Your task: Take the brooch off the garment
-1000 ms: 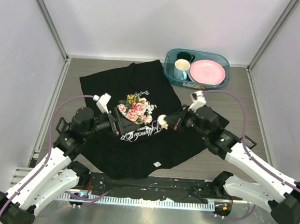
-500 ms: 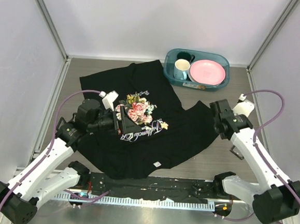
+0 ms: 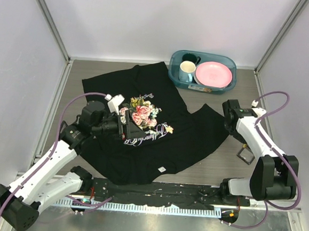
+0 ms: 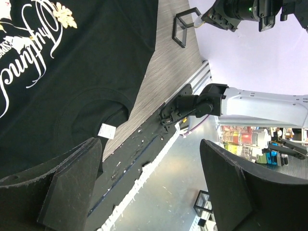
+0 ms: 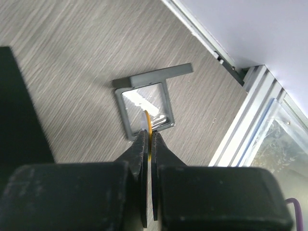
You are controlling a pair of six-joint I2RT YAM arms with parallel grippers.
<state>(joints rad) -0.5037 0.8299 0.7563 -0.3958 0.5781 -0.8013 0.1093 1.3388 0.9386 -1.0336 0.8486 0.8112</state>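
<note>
The left gripper, jaws spread wide, hangs over the matte black garment (rose print, white cursive lettering). At the garment's three o'clock, off the cloth, the right gripper pinches the brooch, a thin orange-yellow edge, above a square grey frame.

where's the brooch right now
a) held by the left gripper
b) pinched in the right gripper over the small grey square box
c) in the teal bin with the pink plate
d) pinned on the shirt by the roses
b: the right wrist view shows the thin orange-yellow edge of the brooch clamped in the shut right gripper, just above the small grey square box.
</note>
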